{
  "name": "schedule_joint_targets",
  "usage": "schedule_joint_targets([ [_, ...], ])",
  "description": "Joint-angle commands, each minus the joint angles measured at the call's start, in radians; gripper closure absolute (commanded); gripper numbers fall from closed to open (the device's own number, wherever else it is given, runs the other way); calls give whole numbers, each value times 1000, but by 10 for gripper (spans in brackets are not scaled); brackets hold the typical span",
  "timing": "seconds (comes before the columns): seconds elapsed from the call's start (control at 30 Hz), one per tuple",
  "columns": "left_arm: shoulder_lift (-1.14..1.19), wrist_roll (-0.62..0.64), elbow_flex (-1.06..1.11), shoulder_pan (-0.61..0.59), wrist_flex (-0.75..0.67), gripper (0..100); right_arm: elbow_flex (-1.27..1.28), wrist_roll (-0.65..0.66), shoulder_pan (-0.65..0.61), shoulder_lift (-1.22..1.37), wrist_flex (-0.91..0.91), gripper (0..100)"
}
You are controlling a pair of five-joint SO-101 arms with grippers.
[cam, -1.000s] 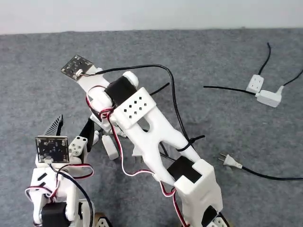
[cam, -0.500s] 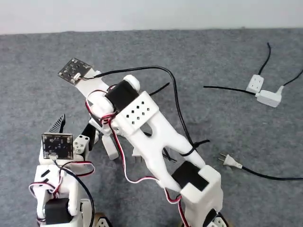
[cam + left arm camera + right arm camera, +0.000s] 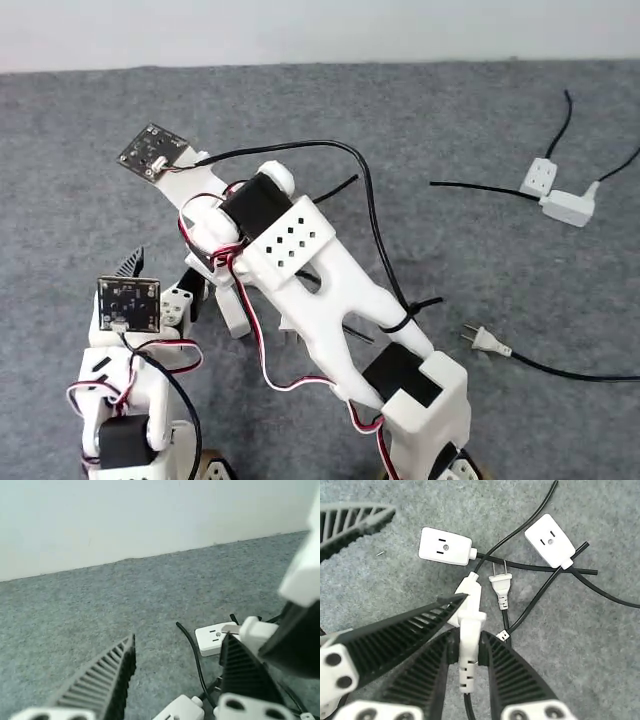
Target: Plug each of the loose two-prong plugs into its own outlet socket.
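My right pincer [image 3: 468,622] was clamped on the white plug [image 3: 470,591], one jaw on either side of its body near the cord end. The plug's long axis ran up the frame. Its nose was aimed at the nearest socket [image 3: 445,546] in the upper left, just beyond its tip, with the slotted face turned toward my camera. I could see a prong of the plug only in the left wrist view. My judgement was that nose and face were not in line, so the plug needed tipping before any push.

A second plug [image 3: 499,584] lay loose just right of mine, prongs pointing up-frame, and a second socket [image 3: 550,540] sat at the upper right.

In the high view my right arm [image 3: 310,280] stretched from lower right toward centre left, wrist bent down. My left pincer [image 3: 179,639] stood apart, holding nothing, with an outlet block [image 3: 215,637] lying beyond it.
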Motion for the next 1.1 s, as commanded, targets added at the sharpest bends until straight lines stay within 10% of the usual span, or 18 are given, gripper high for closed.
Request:
schedule_joint_targets([
  [0.0, -3, -11, -7, 8, -32, 732, -6, 6, -22, -70, 41, 991],
  [1.07, -5, -6, 4, 11, -32, 732, -127, 11, -24, -65, 39, 991],
])
